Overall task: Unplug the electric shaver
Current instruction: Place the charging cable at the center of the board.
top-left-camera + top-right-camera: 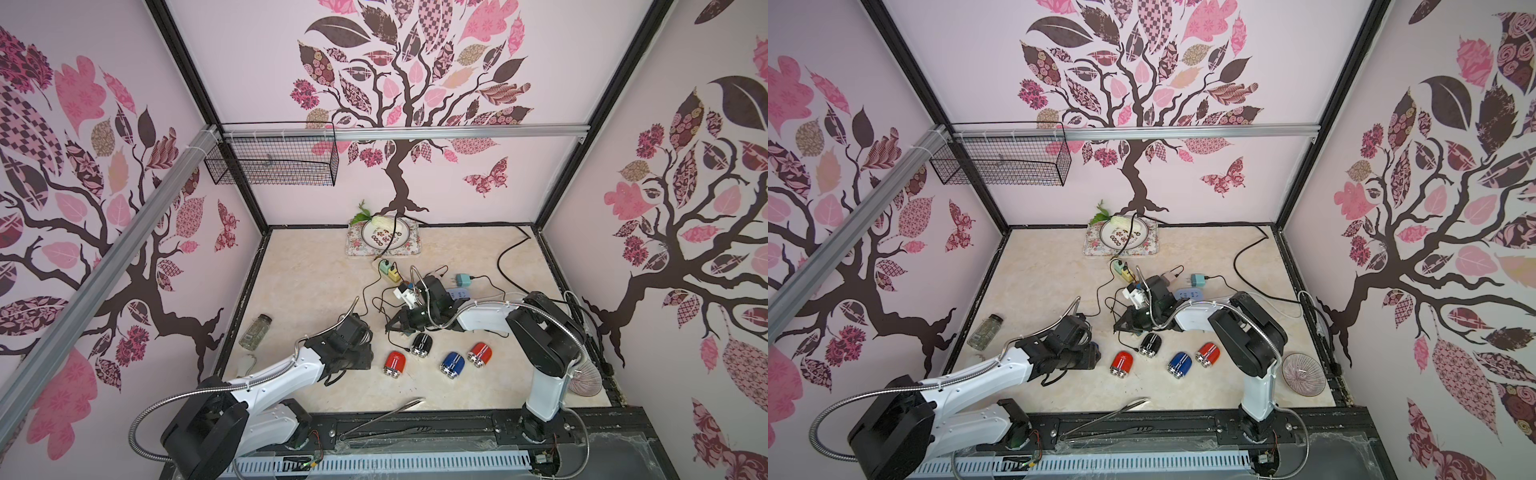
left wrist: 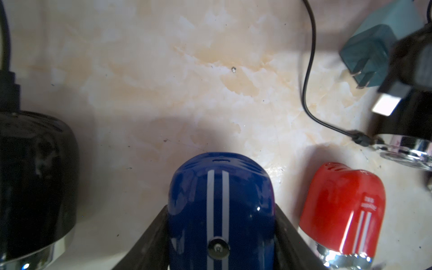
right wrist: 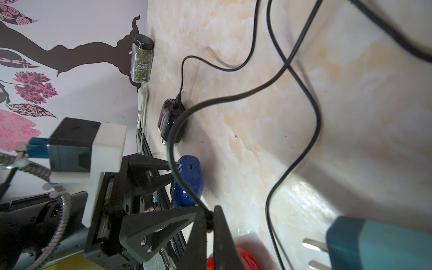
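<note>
Left arm (image 1: pixel 270 376): base at near left, forearm low and reaching right, wrist bent, pincer (image 2: pixel 221 210) pointing down. Its fingers (image 2: pixel 149 238) clamp the blue shaver (image 2: pixel 194 205) on both sides. The shaver sits at tabletop (image 1: pixel 316 270) level, left of centre on the near side. In both top views the wrist hides most of it. The charging slot on its rounded end is in plain view, no plug in it.

Right arm (image 1: pixel 490 316): base at near right, upper link upright, elbow high, forearm running left, wrist dropped toward near left. Pincer (image 3: pixel 209 216) pressed together on a black cable (image 3: pixel 233 98) close to its end, raised off the tabletop, apart from the blue shaver.

Red shaver (image 2: pixel 341 205) just beside the blue one. Black shaver (image 2: pixel 35 175) on its other side, a thin cord (image 3: pixel 182 77) plugged into it.
</note>
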